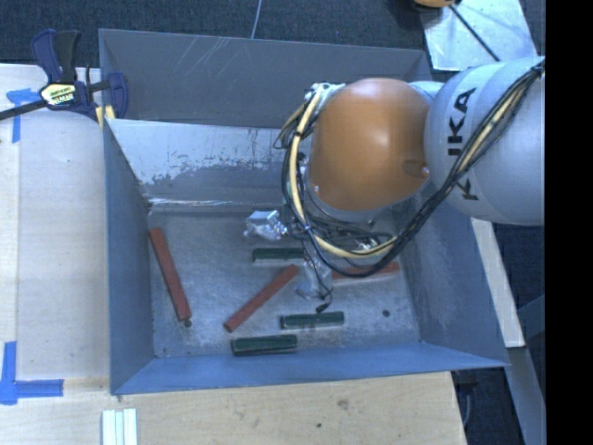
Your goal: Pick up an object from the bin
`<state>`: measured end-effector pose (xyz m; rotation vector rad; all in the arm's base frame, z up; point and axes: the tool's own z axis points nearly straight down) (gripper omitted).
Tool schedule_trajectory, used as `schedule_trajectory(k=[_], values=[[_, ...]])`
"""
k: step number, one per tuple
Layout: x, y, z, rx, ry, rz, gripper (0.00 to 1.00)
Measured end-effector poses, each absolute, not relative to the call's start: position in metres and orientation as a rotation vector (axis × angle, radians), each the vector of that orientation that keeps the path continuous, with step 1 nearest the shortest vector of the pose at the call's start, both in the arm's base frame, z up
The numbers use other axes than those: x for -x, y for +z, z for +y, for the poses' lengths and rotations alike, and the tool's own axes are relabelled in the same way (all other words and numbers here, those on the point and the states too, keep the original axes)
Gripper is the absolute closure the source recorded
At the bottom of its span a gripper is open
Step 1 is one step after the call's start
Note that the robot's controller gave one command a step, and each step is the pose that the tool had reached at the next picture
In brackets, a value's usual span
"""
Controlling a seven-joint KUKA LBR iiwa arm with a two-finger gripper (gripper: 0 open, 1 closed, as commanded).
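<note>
Nearest, close to the front wall of the grey bin (278, 371), a dark green bar (264, 344) lies flat, just in front of the low end of the slanted red-brown stick (262, 298) in the middle of the floor. A second dark green bar (312, 320) lies a little farther in, to the right of that stick's middle and apart from it. The stick itself runs from near left up to far right. One finger of the gripper (315, 286) hangs at its far right end, right beside or over that tip; the gripper is spread, but I cannot tell whether it touches the stick.

Well to the left of the stick lies a longer red-brown stick (170, 274), also flat. Just beyond the slanted stick's far end is a third dark green bar (278, 255). Farther back is the gripper's other finger (264, 221). To the right, a reddish bar (375, 272) shows partly under the cables (298, 156). The orange cover (366, 145) on the wrist looms above.
</note>
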<state>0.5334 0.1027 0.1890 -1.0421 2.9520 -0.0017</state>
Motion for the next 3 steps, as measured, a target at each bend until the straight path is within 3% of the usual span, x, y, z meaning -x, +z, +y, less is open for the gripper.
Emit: schedule_trajectory(k=[1,2,3], values=[[-0.539,0.128,0.093,1.169,-0.001,2.908,0.0],[-0.545,0.078,0.101,1.403,0.002,2.81,1.0],[-0.545,0.078,0.101,1.403,0.002,2.81,0.0]])
